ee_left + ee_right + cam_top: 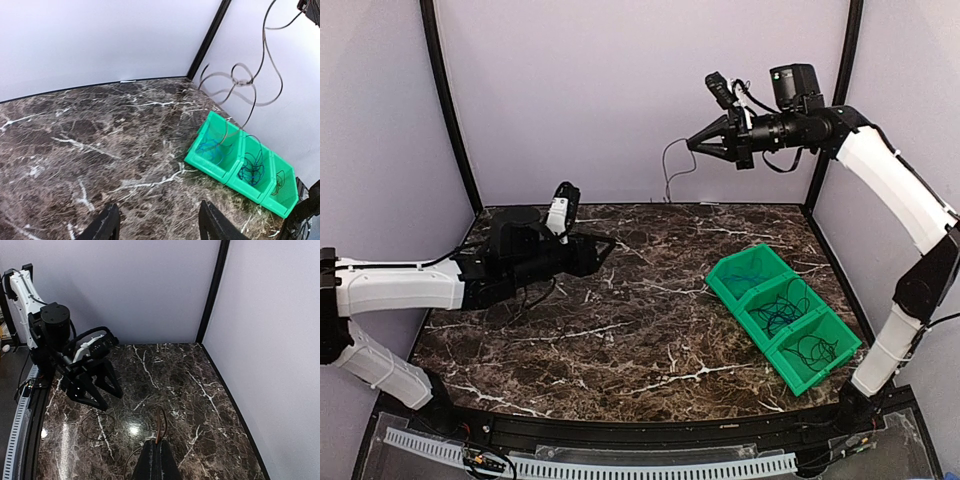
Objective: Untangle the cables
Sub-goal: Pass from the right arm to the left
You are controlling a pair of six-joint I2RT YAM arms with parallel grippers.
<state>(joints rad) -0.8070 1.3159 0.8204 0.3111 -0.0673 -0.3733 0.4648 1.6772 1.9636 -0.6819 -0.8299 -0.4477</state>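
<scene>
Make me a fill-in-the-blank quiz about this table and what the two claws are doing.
1. The green bin has ___ compartments.
2. The right gripper, raised high, is ___ on a thin cable.
3. The left gripper, well above the table, is ___.
4. The blue cable lies in an ___ compartment, not the middle one.

Missing words: three; shut; open; end.
</scene>
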